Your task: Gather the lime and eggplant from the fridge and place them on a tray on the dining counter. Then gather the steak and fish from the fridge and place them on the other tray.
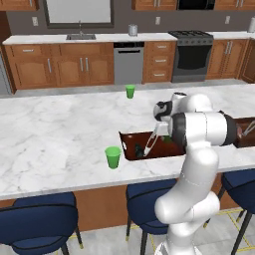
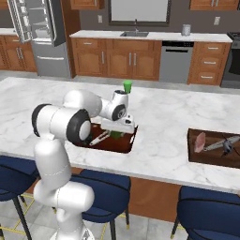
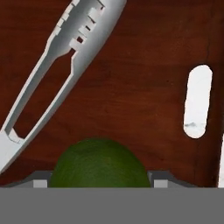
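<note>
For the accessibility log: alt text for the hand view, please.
A round dark green lime sits at the bottom of the frame between the pincer's grey fingertips, over the dark red-brown wooden floor of a tray. A long pale grey utensil lies diagonally across the tray at upper left, and the tray's slot handle shows white marble at right.

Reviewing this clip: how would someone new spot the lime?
On the marble dining counter, find the dark red-brown tray beneath the gripper. The lime is the small dull-green ball between the fingers, beside a long white utensil, unlike the taller bright green cups.
</note>
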